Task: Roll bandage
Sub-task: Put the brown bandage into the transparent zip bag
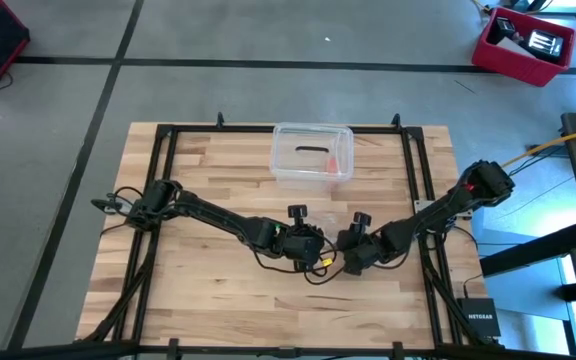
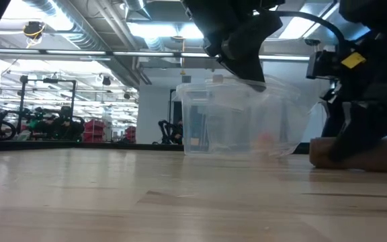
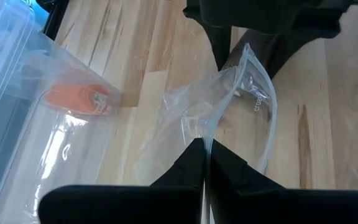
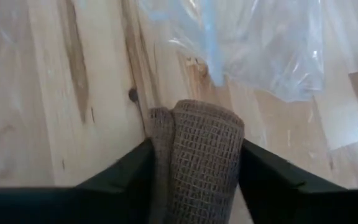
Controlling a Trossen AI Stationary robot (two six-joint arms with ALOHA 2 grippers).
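Note:
The bandage (image 4: 204,149) is a small brown roll lying on the table near the middle; it also shows at the right in the low view (image 2: 355,156). My right gripper (image 4: 194,146) is closing on it, right of the table's middle (image 1: 353,250). My left gripper (image 3: 204,149) is shut on a small clear plastic bag (image 3: 229,106) just left of the right gripper (image 1: 316,245). The bag's far end reaches toward the roll (image 3: 253,53). My left gripper pinches an edge of the clear bag (image 3: 205,134) between its two fingers. The bag spreads out slack ahead of the fingers, above the table. My right gripper is closing on the roll's two curved sides (image 4: 232,155) with its two fingers, which lie along the roll. The fingers slant down from the table's right side. The roll's underside rests on the table (image 2: 361,167).
A clear plastic box (image 1: 313,152) stands at the far middle of the table, with a small orange thing (image 3: 79,99) inside. Black rails (image 1: 163,160) run along the table's edges. Bare wood lies at the near left (image 1: 198,290).

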